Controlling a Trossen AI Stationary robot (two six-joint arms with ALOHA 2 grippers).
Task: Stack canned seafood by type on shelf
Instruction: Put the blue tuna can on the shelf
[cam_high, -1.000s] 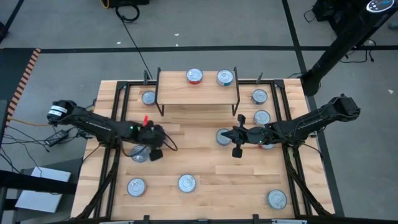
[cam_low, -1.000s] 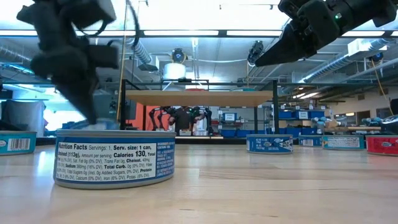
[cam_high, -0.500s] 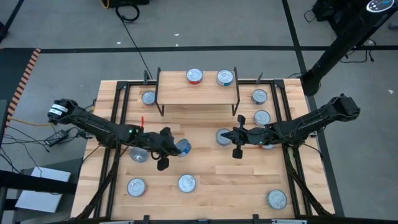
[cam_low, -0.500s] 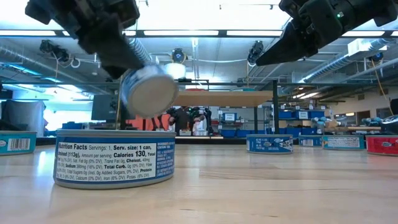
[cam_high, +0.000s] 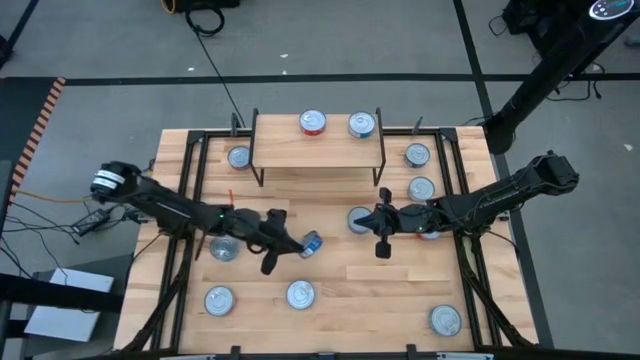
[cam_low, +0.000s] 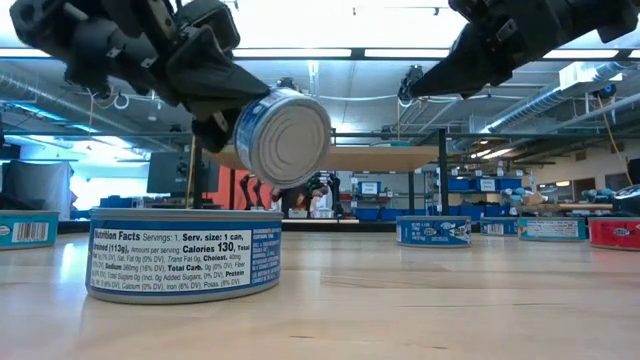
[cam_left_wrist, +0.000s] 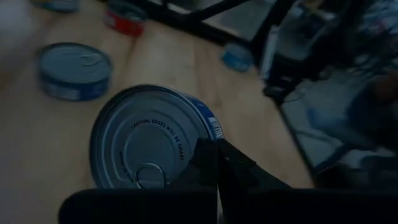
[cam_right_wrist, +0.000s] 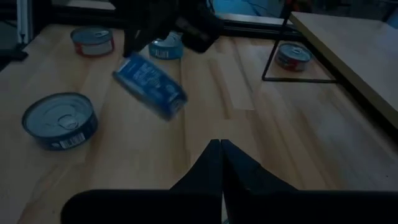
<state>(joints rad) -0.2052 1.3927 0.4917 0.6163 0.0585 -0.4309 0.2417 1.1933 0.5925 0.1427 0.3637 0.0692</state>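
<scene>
From above, you see the left claw (cam_high: 290, 243) near the middle of the table (cam_high: 400, 290), clamped on a blue-labelled tin (cam_high: 310, 244) that is tipped on its side and lifted off the wood. At 12 o'clock from it stands the shelf (cam_high: 318, 148), carrying a red tin (cam_high: 313, 122) and a teal tin (cam_high: 361, 124) side by side on its plank. The right claw (cam_high: 381, 222) sits at about 3 o'clock from the held tin, well apart from it, fingers pressed together and carrying nothing, just beside a tin on the table (cam_high: 359, 219). More tins lie scattered: two toward 6 o'clock at the near edge (cam_high: 219, 300) (cam_high: 300, 294), one at the 5 o'clock corner (cam_high: 445, 320), and two at 2 o'clock beside the shelf's right legs (cam_high: 417, 155) (cam_high: 421, 188). At table height, you look across a big blue tin (cam_low: 185, 254) in the foreground; the left claw (cam_low: 225, 100) hangs above it with the held tin (cam_low: 283, 137) tilted, its ringed end turned toward the camera. The right arm (cam_low: 500, 45) reaches in from the upper right, and the shelf (cam_low: 330, 157) stands behind. Through the left wrist camera you see the held tin (cam_left_wrist: 149, 137) with its pull-tab lid facing you, pinched at its rim by a dark finger (cam_left_wrist: 214, 165). Through the right wrist camera the right claw's fingers (cam_right_wrist: 221, 168) meet in a closed point, and beyond them the held tin (cam_right_wrist: 150, 84) hangs slanted over the boards.
</scene>
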